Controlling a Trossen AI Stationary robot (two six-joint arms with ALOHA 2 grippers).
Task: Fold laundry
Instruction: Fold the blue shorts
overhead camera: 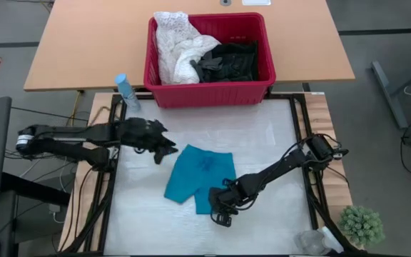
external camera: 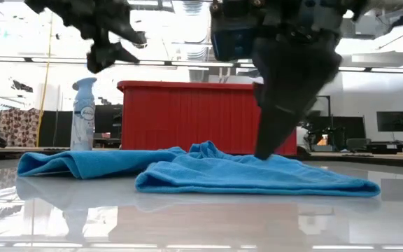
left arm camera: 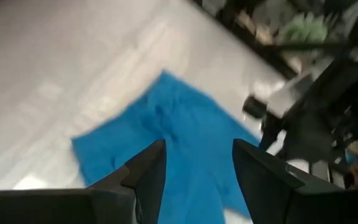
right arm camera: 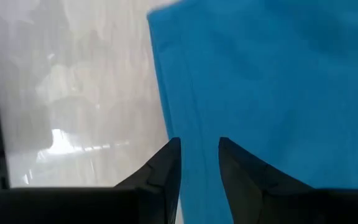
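Teal shorts [overhead camera: 200,178] lie flat on the white table top, also seen in the low view [external camera: 243,175]. My left gripper [overhead camera: 166,148] hangs open above the table, just left of the shorts' far end, with nothing between its fingers [left arm camera: 197,149]. My right gripper [overhead camera: 221,213] slants down onto the shorts' near leg, its fingers a little apart [right arm camera: 199,146]. White and black garments lie in the red basket [overhead camera: 209,50] beyond the table's far edge. My right gripper's fingertips [right arm camera: 166,155] rest on the near leg of the shorts [right arm camera: 194,124], close to its side edge, slanting down from the table's right. The cloth lies flat between and beyond the fingers, not bunched or lifted. In the low view the tips meet the cloth [external camera: 266,152].
A pale blue spray bottle [overhead camera: 127,91] stands at the table's far left corner. A small green plant [overhead camera: 362,225] and a clear object [overhead camera: 312,241] sit at the near right corner. Bare table top lies near and right of the shorts.
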